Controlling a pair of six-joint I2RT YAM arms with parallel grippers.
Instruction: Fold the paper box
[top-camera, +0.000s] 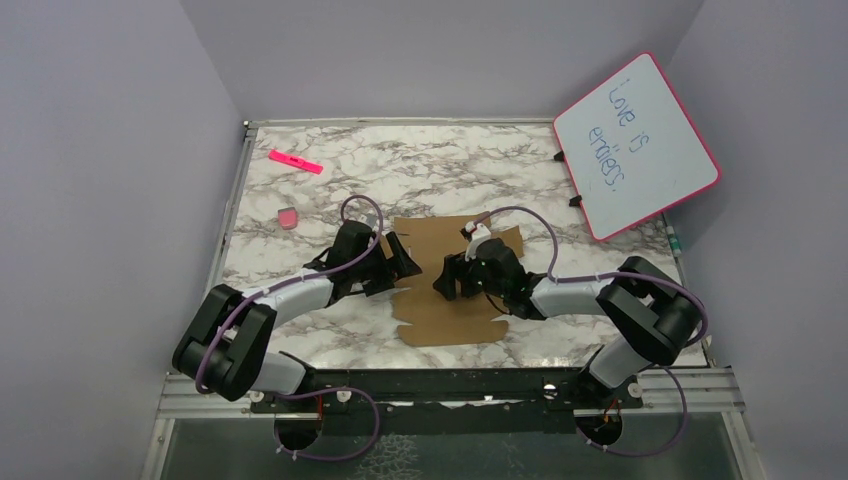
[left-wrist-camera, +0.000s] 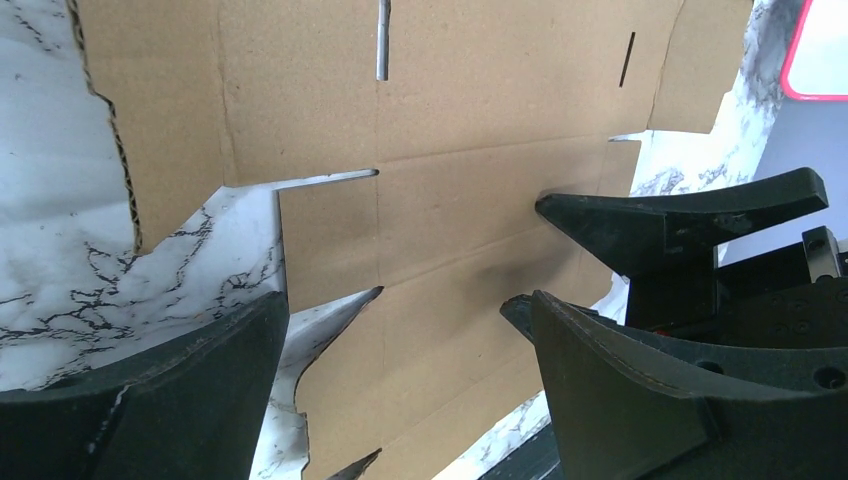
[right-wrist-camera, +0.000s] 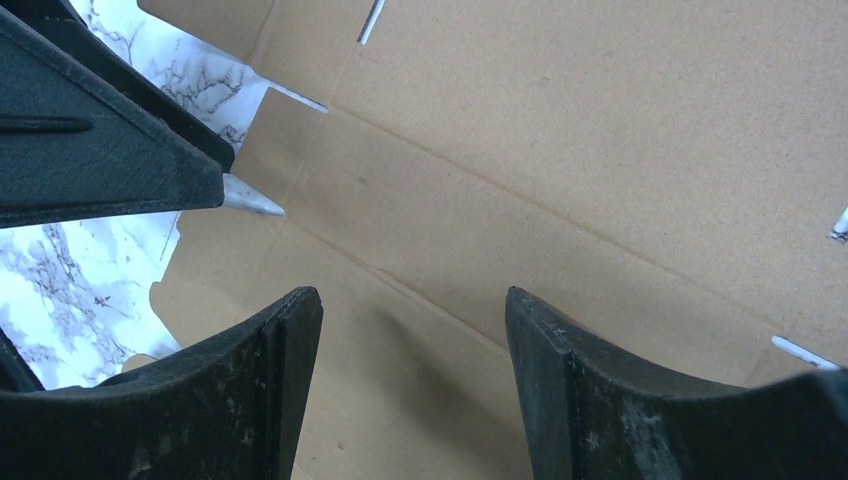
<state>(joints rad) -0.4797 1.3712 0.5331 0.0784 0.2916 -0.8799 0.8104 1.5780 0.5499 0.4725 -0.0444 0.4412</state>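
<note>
The paper box (top-camera: 450, 322) is a flat brown die-cut cardboard sheet lying on the marble table, with slots and creases showing in both wrist views. My left gripper (top-camera: 404, 264) stands open over the sheet's left edge, and its jaws (left-wrist-camera: 400, 305) straddle a notched flap with nothing between them. From the right, my right gripper (top-camera: 443, 278) faces it over the sheet's middle. It is also open, with only bare cardboard (right-wrist-camera: 600, 150) under its fingers (right-wrist-camera: 412, 295). The two grippers are close together; the right gripper's finger (left-wrist-camera: 660, 222) shows in the left wrist view.
A pink-framed whiteboard (top-camera: 635, 145) leans at the back right. A pink marker (top-camera: 296, 161) and a small pink eraser (top-camera: 287, 218) lie at the back left. Walls close in the table (top-camera: 330, 330) on three sides.
</note>
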